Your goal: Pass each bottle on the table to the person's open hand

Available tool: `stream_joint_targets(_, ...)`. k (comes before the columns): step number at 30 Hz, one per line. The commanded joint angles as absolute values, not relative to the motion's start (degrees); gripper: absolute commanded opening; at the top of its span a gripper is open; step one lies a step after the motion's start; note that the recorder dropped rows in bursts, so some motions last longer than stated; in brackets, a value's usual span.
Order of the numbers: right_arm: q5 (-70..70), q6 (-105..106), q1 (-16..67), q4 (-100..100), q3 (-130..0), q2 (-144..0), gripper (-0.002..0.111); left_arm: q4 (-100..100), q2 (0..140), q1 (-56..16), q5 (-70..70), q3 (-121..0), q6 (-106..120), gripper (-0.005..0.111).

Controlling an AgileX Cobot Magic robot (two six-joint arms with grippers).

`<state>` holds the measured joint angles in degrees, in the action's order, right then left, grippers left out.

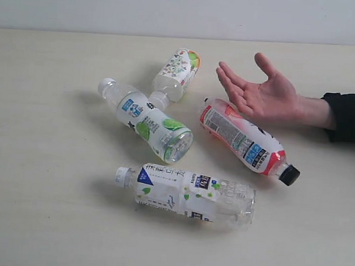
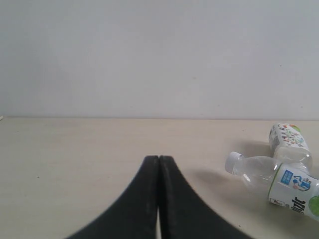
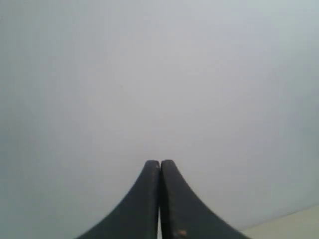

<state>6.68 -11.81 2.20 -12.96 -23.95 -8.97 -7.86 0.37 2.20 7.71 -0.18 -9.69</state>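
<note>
The black left pincer point(image 2: 158, 158) and right pincer point(image 3: 159, 162) are clenched, empty. A white-capped clear plastic bottle point(image 2: 255, 174) lies beyond the left one.

Four bottles point(image 1: 188, 193) crowd the middle of the desk point(image 1: 33, 214). Its left and front lie bare. The person's open hand point(image 1: 262, 94) occupies the right.

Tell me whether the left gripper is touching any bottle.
Apart. The left wrist view shows bare table between the shut left gripper and the nearest one, the green-labelled bottle.
</note>
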Motion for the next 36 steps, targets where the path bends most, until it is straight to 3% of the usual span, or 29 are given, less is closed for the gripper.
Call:
stream_joint_targets(1, 32.7, 15.4, 2.0, -16.8, -41.4, -26.0, 0.0, -8.1, 0.0, 2.2, 7.8, 0.0, -9.6, 0.0)
stream_joint_targets(5, 63.5, 44.4, 2.0, -45.7, -56.6, -50.0, 0.006, -8.1, 0.0, 2.2, 7.8, 0.0, -9.6, 0.0)
stream_joint_targets(8, 70.0, 49.0, 3.2, -48.8, -59.5, -58.2, 0.011, -8.1, 0.0, 2.2, 7.8, 0.0, -9.6, 0.0)
stream_joint_targets(15, 68.4, 46.6, 19.9, -33.1, -59.6, -70.0, 0.023, -8.1, 0.0, 2.2, 7.8, 0.0, -9.6, 0.0)
stream_joint_targets(22, 60.2, 39.5, 37.7, -19.9, -59.6, -79.0, 0.052, -8.1, 0.0, 2.2, 7.8, 0.0, -9.6, 0.0)
stream_joint_targets(27, 53.1, 36.8, 43.4, -11.2, -59.6, -84.8, 0.066, -8.1, 0.0, 2.2, 7.8, 0.0, -9.6, 0.0)
stream_joint_targets(36, 48.5, 32.8, 48.4, -4.6, -59.6, -93.1, 0.076, -8.1, 0.0, 2.2, 7.8, 0.0, -9.6, 0.0)
